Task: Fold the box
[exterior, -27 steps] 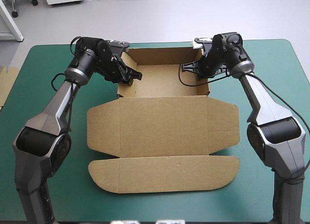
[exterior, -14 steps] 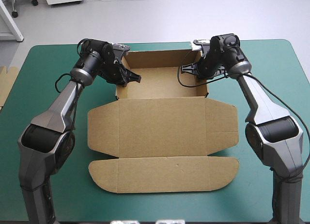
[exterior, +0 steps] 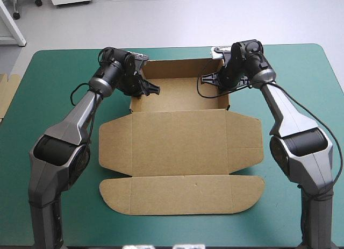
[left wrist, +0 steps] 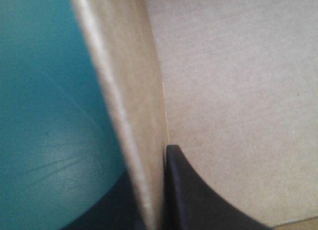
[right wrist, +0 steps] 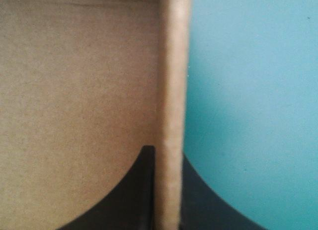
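Pinches the left wall of the box with the left gripper, black fingers all but pressed together with only the brown board between them. In the left wrist view, keeps one finger inside, flat against the wall's inner face, and the other outside, over the teal-green cover. Between the two, upright: the wall's edge, running away ahead of the gripper.

Does likewise on the right with the right gripper: clamps the right wall, fingers squeezed close on the board. In the right wrist view, sets one finger on the inner side, above the brown floor, and the other on the outer side, above the cover.

Reaches in from left and right with both arms stretched toward the far end of the table.

Between the grippers, at the far middle of the table and just short of its far edge: a shallow tray, with left, right and far walls standing.

On the near side of the tray, flat on the cover and joined along the tray's near edge: the lid, with a small side flap spread to the left and to the right, and a long rounded flap nearest the robot.

At the table's left edge, well apart from the box: a strip of more board.
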`<state>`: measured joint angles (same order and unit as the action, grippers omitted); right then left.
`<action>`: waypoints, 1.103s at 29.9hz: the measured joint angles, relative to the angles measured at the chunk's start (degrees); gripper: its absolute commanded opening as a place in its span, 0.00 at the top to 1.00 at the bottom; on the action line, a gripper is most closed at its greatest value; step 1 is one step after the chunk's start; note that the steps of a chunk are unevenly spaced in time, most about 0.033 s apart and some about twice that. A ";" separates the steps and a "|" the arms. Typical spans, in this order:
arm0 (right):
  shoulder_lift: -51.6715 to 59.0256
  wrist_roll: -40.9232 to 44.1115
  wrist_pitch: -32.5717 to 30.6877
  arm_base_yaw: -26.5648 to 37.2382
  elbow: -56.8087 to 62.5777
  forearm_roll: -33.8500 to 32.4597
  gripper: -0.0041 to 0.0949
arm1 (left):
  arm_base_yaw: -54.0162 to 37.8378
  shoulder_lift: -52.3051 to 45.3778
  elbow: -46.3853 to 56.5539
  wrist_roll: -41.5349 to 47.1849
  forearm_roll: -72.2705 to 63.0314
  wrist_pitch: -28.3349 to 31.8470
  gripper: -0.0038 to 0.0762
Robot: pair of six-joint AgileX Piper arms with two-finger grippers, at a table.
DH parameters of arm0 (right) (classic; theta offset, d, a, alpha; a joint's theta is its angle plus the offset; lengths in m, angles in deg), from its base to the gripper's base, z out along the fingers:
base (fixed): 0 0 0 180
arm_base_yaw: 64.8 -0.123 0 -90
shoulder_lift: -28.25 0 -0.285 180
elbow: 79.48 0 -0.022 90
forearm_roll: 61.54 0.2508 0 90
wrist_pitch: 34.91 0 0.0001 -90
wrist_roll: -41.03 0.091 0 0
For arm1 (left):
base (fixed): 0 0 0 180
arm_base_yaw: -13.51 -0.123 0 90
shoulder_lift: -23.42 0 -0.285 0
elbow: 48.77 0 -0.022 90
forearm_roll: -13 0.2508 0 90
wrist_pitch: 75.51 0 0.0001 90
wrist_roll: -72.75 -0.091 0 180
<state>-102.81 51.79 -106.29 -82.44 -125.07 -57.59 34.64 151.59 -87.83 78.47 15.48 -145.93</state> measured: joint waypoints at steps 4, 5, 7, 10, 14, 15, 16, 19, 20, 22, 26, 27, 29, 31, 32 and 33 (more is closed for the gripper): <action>-0.87 -0.64 0.06 0.00 0.00 0.22 0.95 | 0.05 0.25 0.00 1.64 0.41 -0.24 0.96; -0.94 -0.81 0.12 0.00 0.00 0.22 0.95 | 0.09 0.29 0.00 2.06 0.41 -0.36 0.96; -1.08 -1.18 0.12 0.00 0.00 0.22 0.95 | 0.09 0.32 0.00 2.69 0.47 -0.48 0.96; -1.27 -1.40 0.19 0.00 0.00 0.22 0.95 | 0.02 0.72 0.00 3.37 0.52 -0.48 0.96; -1.44 -1.64 0.58 -0.06 0.00 0.03 0.95 | -0.97 1.50 0.00 3.98 -0.87 -0.37 0.96; -1.54 -1.64 0.58 -0.11 0.00 -0.02 0.95 | -1.37 1.54 0.00 3.98 -1.28 -0.37 0.96; -1.77 -1.64 0.65 -0.17 0.00 -0.02 0.95 | -1.60 1.54 0.00 3.99 -1.56 -0.37 0.96; -2.52 -1.64 1.02 -0.38 0.00 0.23 0.95 | -2.08 1.80 0.00 4.04 -1.70 -0.42 0.96; -2.87 -1.64 1.18 -0.38 0.00 0.25 0.95 | -2.21 2.03 0.07 4.04 -1.76 -0.42 0.96; -3.42 -1.64 1.25 -0.38 0.00 0.30 0.95 | -2.21 2.56 0.54 4.09 -1.65 -0.35 0.96; -4.56 -1.68 1.25 -0.38 0.00 0.30 0.95 | -2.21 3.67 0.63 4.13 -1.81 0.12 0.96; -4.56 -1.68 1.25 -0.38 0.00 0.30 0.95 | -2.21 3.68 0.63 4.15 -1.81 0.12 0.96; -4.69 -1.68 1.25 -0.44 0.00 0.30 0.95 | -2.21 3.85 0.63 4.21 -1.81 0.12 0.96; -4.75 -1.68 1.19 -0.48 -0.12 0.30 0.95 | -2.21 4.11 0.50 4.21 -2.00 0.01 0.96; -4.81 -1.68 1.19 -0.48 -0.17 0.40 0.95 | -2.26 4.16 0.46 4.21 -2.07 0.01 0.96; -4.81 -1.68 1.19 -0.48 -0.17 0.40 0.95 | -2.26 4.16 0.46 4.21 -2.48 0.01 0.96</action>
<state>-107.61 50.11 -105.09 -82.92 -125.24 -57.18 32.38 155.75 -87.38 82.68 13.00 -145.92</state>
